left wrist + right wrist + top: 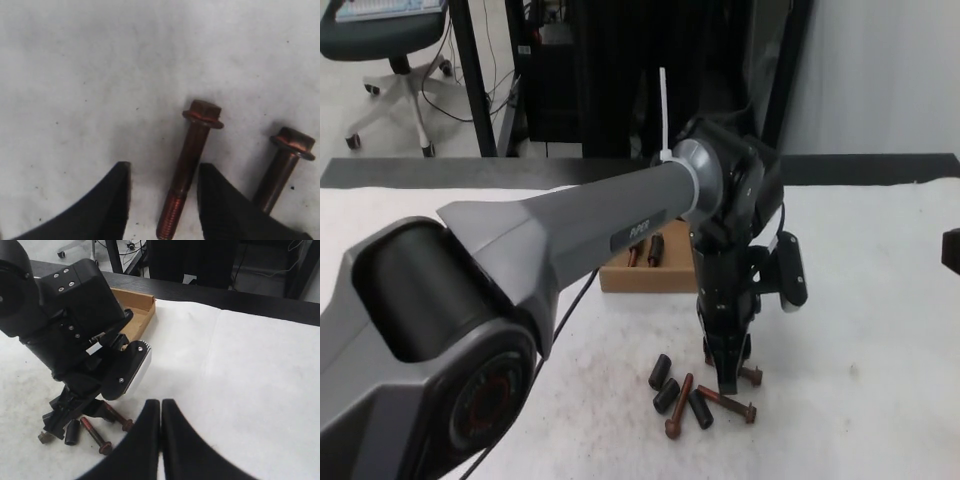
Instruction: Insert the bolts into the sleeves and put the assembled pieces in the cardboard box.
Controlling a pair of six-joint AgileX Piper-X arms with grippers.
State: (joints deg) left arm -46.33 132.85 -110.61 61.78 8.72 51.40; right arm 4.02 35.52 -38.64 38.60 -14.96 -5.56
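My left gripper (726,378) points straight down over a small heap of parts on the white table. It is open (165,167), and a copper-coloured bolt (189,160) lies on the cloth between its two black fingers, untouched by either. A second bolt (286,161) lies just outside one finger. Around the gripper lie more bolts (677,406) and short black sleeves (660,371). The cardboard box (620,277) stands behind them with assembled pieces (654,249) inside. My right gripper (161,440) is shut and empty, hovering off to the side over bare cloth.
The left arm's thick grey link (520,260) crosses the table from the near left and hides part of the box. The table's dark far edge (880,168) runs along the back. White cloth (250,380) lies open on the right.
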